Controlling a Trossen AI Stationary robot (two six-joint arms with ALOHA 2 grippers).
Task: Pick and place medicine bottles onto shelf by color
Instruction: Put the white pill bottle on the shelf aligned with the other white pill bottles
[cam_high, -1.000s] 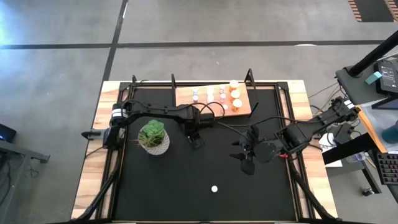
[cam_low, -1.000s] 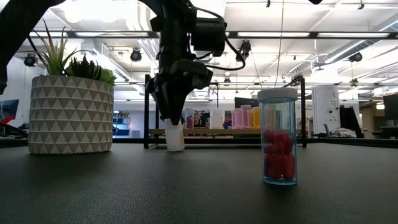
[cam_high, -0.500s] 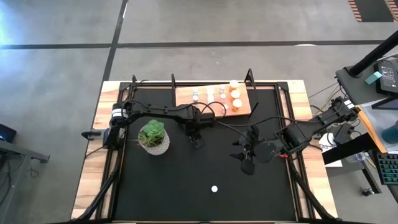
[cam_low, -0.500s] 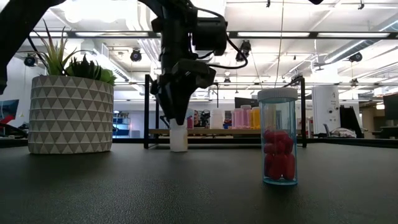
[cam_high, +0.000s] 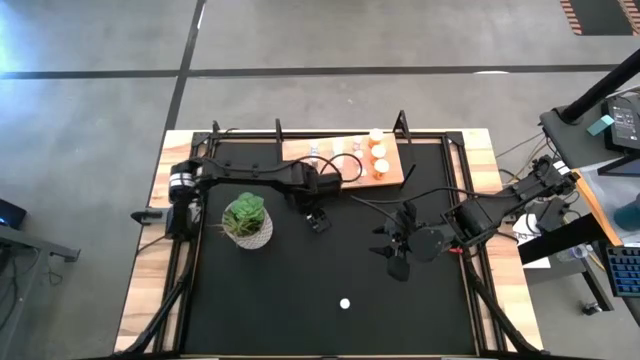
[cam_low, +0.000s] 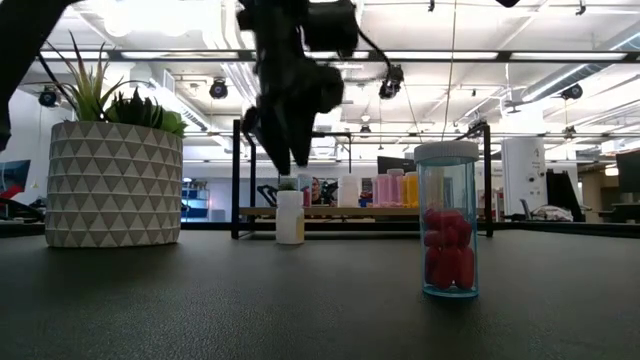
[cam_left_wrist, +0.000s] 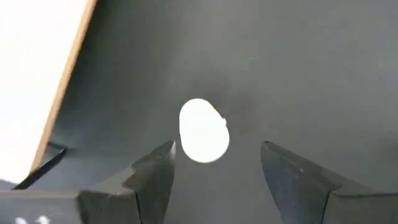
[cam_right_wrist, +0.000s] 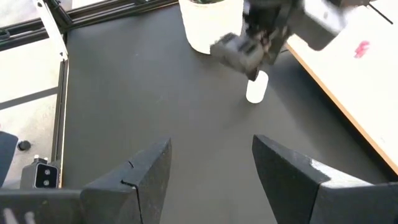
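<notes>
Fingers of the left gripper (cam_left_wrist: 214, 165) stand spread above a white bottle (cam_low: 290, 216), not touching it; the bottle stands upright on the table (cam_high: 300, 290) just in front of the shelf (cam_high: 390, 178). Well away from the shelf, the right gripper (cam_high: 398, 243) hangs with fingers apart, holding nothing. A red-filled bottle (cam_low: 448, 221) stands alone, far from the shelf.

No readable text, label, brand or number anywhere

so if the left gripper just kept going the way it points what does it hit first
Most likely the white bottle, standing right below the open left gripper, centred between its fingers; how far below is unclear.
</notes>
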